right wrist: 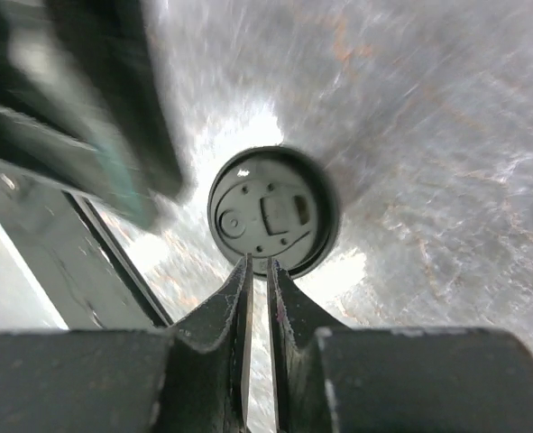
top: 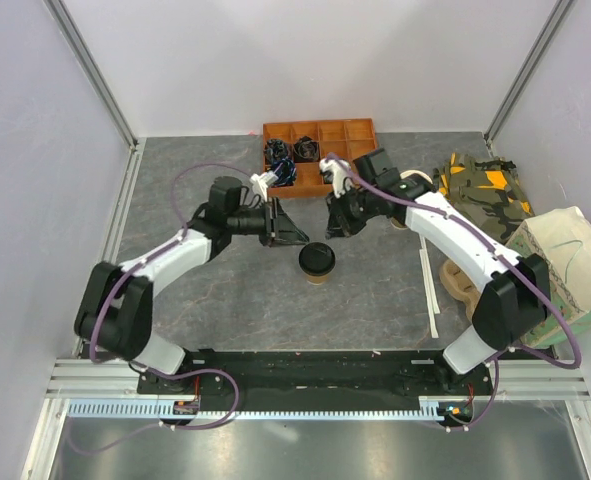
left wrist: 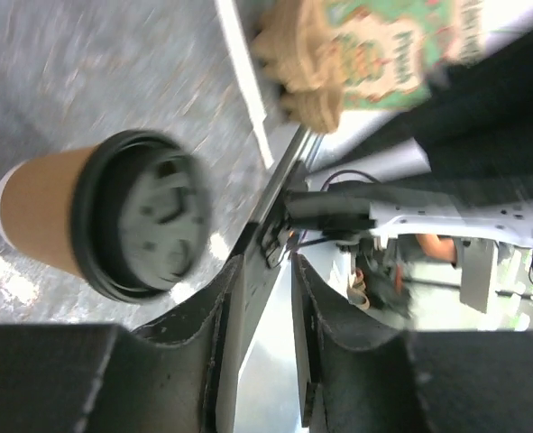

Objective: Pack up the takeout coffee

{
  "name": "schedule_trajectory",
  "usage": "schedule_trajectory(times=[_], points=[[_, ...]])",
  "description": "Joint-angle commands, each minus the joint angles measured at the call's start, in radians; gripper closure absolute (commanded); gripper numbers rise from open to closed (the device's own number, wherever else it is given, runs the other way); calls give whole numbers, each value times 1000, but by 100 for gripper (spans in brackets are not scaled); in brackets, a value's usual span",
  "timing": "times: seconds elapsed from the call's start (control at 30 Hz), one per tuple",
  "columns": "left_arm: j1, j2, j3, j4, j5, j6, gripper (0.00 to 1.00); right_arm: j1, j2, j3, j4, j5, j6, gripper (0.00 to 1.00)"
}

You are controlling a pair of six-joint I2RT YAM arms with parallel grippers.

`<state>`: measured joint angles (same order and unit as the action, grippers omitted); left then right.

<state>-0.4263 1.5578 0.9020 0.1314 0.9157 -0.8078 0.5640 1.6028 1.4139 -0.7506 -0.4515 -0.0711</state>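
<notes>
The takeout coffee (top: pixel 316 262) is a tan-brown paper cup with a black lid, standing upright mid-table. My left gripper (top: pixel 293 233) is just beyond the cup to its upper left, jaws nearly together with only a narrow gap and nothing in it. In the left wrist view the cup (left wrist: pixel 104 216) lies left of the fingertips (left wrist: pixel 266 271), apart from them. My right gripper (top: pixel 337 222) hovers just beyond the cup on the right, shut and empty. In the right wrist view the lid (right wrist: pixel 268 212) sits right off the fingertips (right wrist: pixel 258 263).
An orange compartment tray (top: pixel 347 131) with dark items stands at the back. At the right are a camouflage bag (top: pixel 480 185), a green printed paper bag (top: pixel 565 270), a brown pulp cup tray (top: pixel 460 280) and a white strip (top: pixel 430 290).
</notes>
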Motion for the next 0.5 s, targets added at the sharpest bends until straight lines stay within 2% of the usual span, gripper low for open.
schedule_trajectory(times=[0.0,0.1,0.13,0.17,0.23,0.3,0.4,0.47], points=[[49,-163,40,-175,-78,91,67,-50,-46,-24,114,-154,119,82],[46,-261,61,-314,-184,289,68,-50,-20,-61,169,-220,188,82],[22,-283,70,-411,-233,339,69,-50,-1,-85,186,-264,206,82],[6,-301,81,-442,-309,430,69,-52,5,-98,203,-282,237,83],[-52,-340,84,-507,-378,499,71,-55,32,-124,258,-334,267,83],[-97,-355,84,-530,-438,599,73,-55,55,-136,292,-363,298,84],[-231,-358,75,-536,-538,728,75,-61,111,-142,306,-388,304,85],[-265,-354,71,-520,-587,790,76,-68,123,-151,313,-389,307,86]])
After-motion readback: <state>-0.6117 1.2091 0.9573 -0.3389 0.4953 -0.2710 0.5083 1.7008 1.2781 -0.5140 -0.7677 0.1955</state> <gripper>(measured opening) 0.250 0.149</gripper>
